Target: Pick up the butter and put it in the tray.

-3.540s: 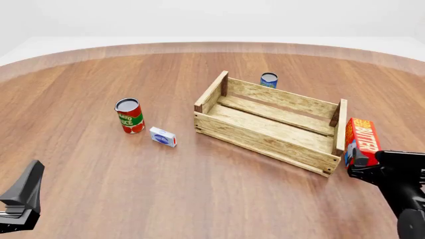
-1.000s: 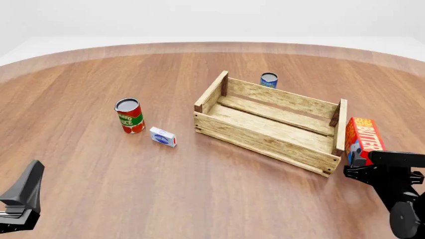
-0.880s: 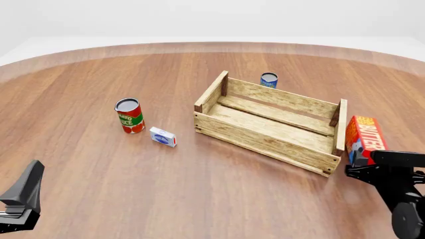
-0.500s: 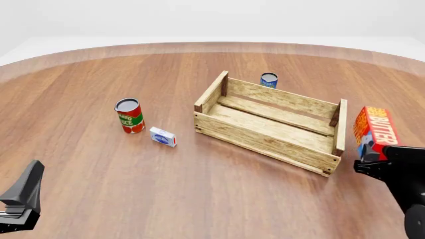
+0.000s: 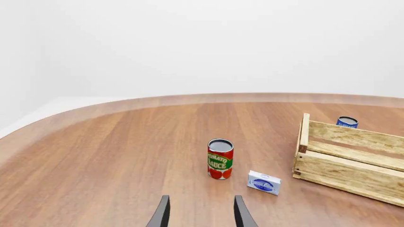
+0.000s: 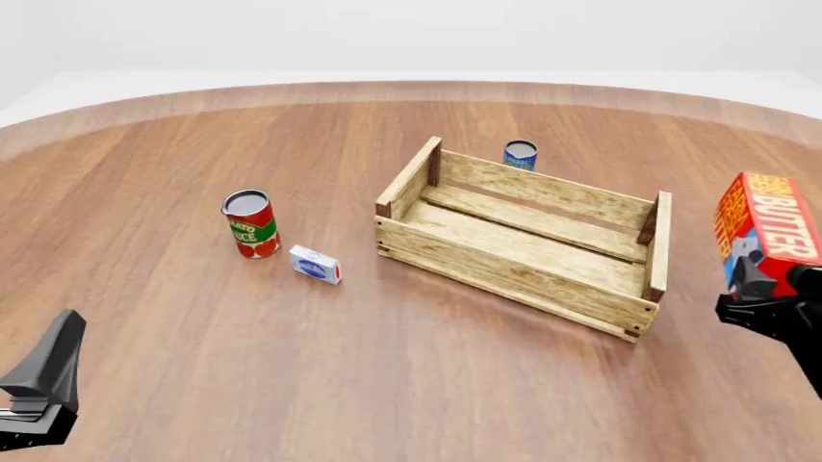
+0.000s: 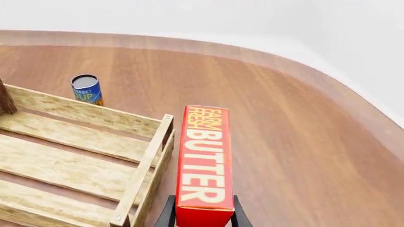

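Nearest, at about 8 o'clock in the front view, my left gripper [image 6: 38, 390] sits low at the table's near edge, pointing forward; its wrist view shows the fingers [image 5: 162, 213] spread with nothing between them. At 4 o'clock my right gripper [image 6: 768, 303] pinches the butter [image 6: 767, 229] by its lower end, fingers [image 7: 166, 215] pressed on both sides. The carton stands nearly upright, lifted off the table [image 6: 385, 385], just outside the tray's [image 6: 514, 274] right end board.

Risks, as I judge them: the grip is at the carton's lower end, so a quick swing toward 9 o'clock could tip or slip it; a low carry could catch it on the end board.

Farther off stand the tomato sauce can [image 6: 249, 223], the small white-and-blue box [image 6: 315, 264], and, beyond the tray at 12 o'clock, a blue can [image 6: 519, 154].
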`<state>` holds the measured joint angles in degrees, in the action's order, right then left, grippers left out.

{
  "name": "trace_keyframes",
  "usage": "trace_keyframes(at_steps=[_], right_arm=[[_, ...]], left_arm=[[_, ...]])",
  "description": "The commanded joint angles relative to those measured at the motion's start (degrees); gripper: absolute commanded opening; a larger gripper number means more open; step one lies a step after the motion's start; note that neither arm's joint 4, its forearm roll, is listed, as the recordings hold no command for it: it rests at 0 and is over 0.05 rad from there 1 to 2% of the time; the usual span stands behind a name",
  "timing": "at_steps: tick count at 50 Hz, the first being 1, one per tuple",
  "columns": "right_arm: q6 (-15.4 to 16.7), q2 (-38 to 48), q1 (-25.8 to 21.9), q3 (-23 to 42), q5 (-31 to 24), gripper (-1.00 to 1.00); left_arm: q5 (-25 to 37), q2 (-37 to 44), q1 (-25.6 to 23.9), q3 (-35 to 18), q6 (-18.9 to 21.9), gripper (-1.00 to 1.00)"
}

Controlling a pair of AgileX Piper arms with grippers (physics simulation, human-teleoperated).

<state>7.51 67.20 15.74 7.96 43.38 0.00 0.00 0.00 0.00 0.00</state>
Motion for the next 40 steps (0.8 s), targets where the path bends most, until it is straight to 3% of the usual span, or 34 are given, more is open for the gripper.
trace_keyframes(at_steps=[1, 16, 40], right_arm=[[-0.3, -11.5, -0.3, 1.6, -9.8, -1.00], [1.4, -21.4, -1.7, 4.2, -20.8, -1.00], [3.2, -23.8, -8.3, 9.6, -27.1, -1.00]], left_arm=[[0.0, 0.0, 0.0, 0.0, 0.0, 1.00], [0.0, 0.0, 0.0, 0.0, 0.0, 1.00], [0.0, 0.0, 0.0, 0.0, 0.0, 1.00]])
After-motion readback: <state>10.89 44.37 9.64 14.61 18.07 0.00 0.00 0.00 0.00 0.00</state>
